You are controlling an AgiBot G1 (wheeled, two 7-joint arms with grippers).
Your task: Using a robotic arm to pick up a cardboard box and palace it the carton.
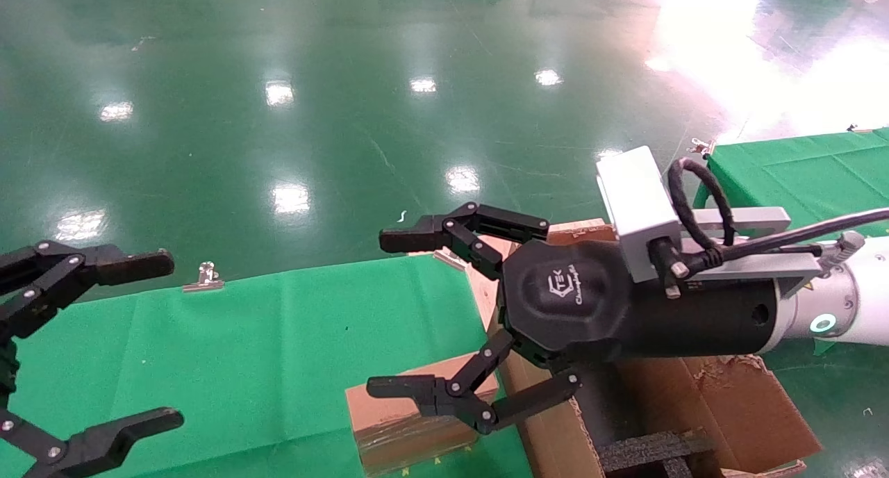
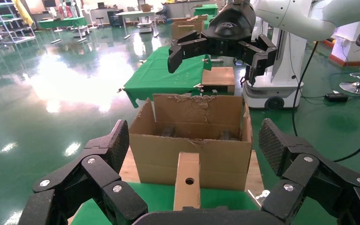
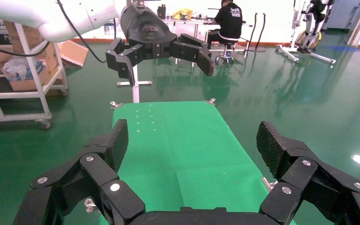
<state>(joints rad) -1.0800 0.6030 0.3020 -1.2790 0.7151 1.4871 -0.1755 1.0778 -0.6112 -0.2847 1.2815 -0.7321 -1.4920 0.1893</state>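
— What lies around the work area?
— A green cloth covers the table, held by a metal clip at its far edge. Another green-covered table stands off to the right.
— And farther off?
— A glossy green floor, a white cart, and a seated man in black.

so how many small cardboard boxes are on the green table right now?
1. The cardboard box stands on edge at the green table's near corner, beside the carton and below the open right gripper. The open left gripper hovers opposite. More may be hidden.
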